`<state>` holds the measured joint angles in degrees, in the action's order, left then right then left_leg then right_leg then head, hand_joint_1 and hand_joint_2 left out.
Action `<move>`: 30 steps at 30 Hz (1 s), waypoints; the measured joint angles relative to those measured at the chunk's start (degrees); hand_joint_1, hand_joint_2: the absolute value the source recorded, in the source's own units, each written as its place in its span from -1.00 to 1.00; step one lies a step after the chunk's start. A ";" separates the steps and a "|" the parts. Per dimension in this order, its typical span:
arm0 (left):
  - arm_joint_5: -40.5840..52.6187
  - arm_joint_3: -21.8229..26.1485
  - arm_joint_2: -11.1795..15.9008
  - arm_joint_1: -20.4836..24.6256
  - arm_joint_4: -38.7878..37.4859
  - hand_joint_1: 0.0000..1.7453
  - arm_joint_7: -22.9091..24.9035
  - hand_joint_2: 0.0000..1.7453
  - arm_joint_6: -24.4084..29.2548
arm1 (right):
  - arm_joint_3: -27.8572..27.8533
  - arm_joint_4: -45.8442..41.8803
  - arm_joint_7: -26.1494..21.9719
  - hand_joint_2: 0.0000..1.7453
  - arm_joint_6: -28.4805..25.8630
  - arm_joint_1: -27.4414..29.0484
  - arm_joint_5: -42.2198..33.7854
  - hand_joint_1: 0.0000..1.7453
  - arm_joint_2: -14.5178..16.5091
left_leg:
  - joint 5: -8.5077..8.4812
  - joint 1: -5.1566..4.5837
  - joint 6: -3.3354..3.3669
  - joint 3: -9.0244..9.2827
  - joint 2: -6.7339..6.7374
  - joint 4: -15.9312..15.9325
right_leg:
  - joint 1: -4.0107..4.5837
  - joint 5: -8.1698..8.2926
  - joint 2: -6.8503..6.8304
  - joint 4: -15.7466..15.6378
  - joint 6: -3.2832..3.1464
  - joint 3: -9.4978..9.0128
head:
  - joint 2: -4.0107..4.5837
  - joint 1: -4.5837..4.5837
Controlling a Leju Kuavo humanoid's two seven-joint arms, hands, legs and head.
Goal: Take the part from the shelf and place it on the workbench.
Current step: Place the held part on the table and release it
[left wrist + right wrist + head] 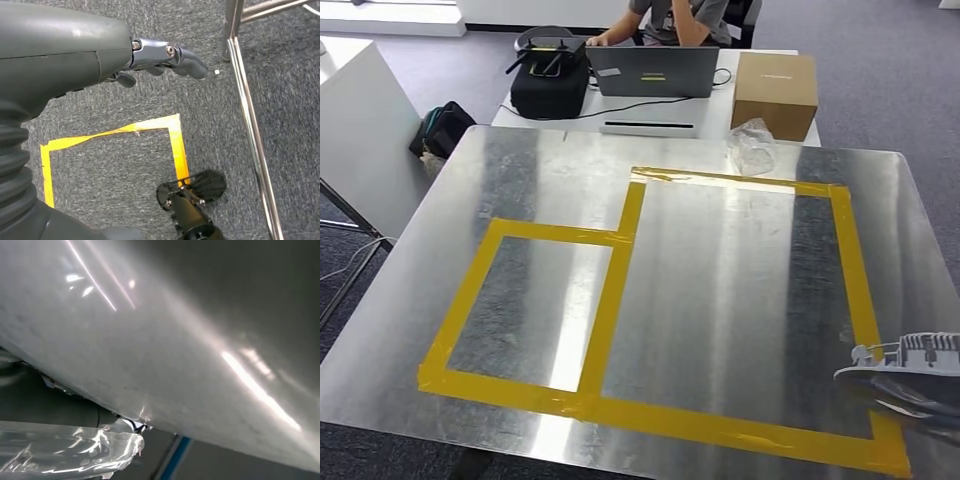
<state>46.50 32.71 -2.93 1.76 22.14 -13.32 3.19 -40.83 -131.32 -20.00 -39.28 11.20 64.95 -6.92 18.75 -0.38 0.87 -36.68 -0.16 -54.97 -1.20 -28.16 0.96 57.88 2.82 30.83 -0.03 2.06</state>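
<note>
Presently, left to right. Left hand (166, 57): hanging over carpet, fingers loosely apart, holding nothing. Workbench (546, 180): metal top, yellow tape (614, 270) marking a small left box and a larger right box. Part (905, 365): grey ribbed casting at the near right edge, over the tape corner; I judge it carried in. Right hand: holding the part. I would bring the part inside the right box, level, before letting go.
</note>
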 joint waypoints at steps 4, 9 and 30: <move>0.45 -0.02 -0.08 0.56 -0.35 -1.00 0.01 1.00 -0.15 | 1.19 1.00 3.20 1.00 0.88 2.87 3.92 1.00 -2.27 | 0.23 0.41 -2.69 -0.01 -0.21 0.17 | 0.29 -0.31 -0.37 0.00 -0.53 0.30 | 0.01 0.05; 1.09 -0.02 0.05 1.04 -0.61 -1.00 0.40 1.00 -0.60 | 9.86 4.83 14.08 1.00 4.08 11.92 12.77 1.00 -11.56 | 0.33 0.26 -2.42 -0.22 -0.44 0.02 | 0.14 -0.21 -0.49 -0.29 -0.37 0.22 | 0.01 0.06; 3.97 -2.79 0.03 3.50 -1.30 -1.00 2.20 1.00 -0.88 | 46.72 13.78 32.33 1.00 10.39 5.56 25.17 1.00 -33.99 | 0.60 1.52 -1.85 0.62 -0.44 -0.23 | 1.35 -0.22 -0.50 -2.79 -0.53 -2.20 | 0.01 0.07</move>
<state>50.47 29.93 -2.91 5.26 20.84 -11.13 2.31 5.89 -117.54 12.33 -28.89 16.76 90.13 -40.91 19.34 1.14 -0.98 -36.06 -0.60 -55.20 0.15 -28.38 0.46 55.09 2.29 28.63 -0.02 2.13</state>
